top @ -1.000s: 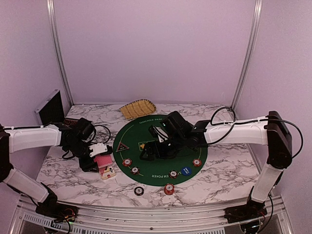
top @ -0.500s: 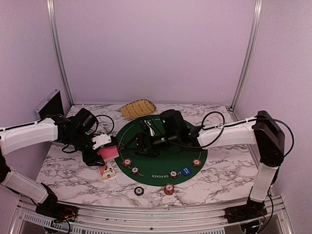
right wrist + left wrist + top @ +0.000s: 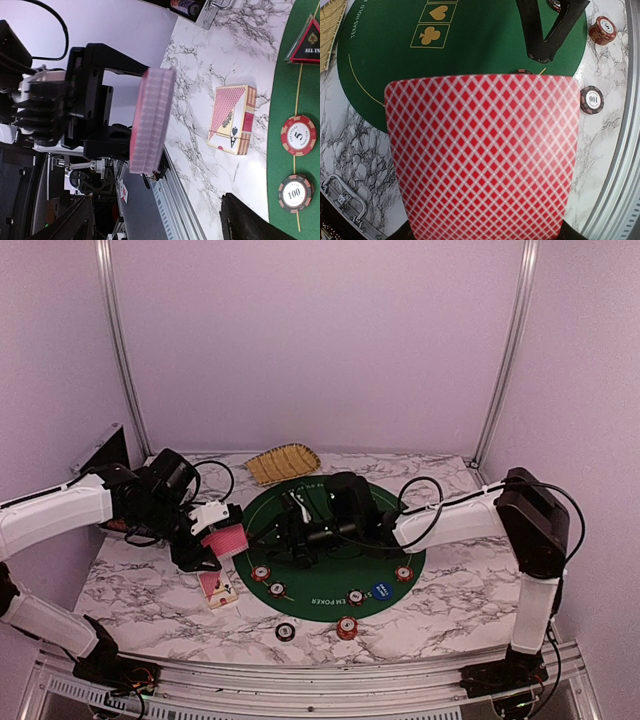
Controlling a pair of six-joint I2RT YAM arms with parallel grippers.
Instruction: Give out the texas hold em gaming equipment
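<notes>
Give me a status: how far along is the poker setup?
Done: chips and the blue button sit on the green mat, with two chips on the marble in front. In hand: the left gripper holds the card deck up, and the open right gripper reaches toward it. Left: no card lies dealt yet, so dealing remains.

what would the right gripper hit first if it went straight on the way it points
Most likely the red-backed stack of playing cards held by the left gripper, straight ahead of the open right gripper; depth is unclear.
</notes>
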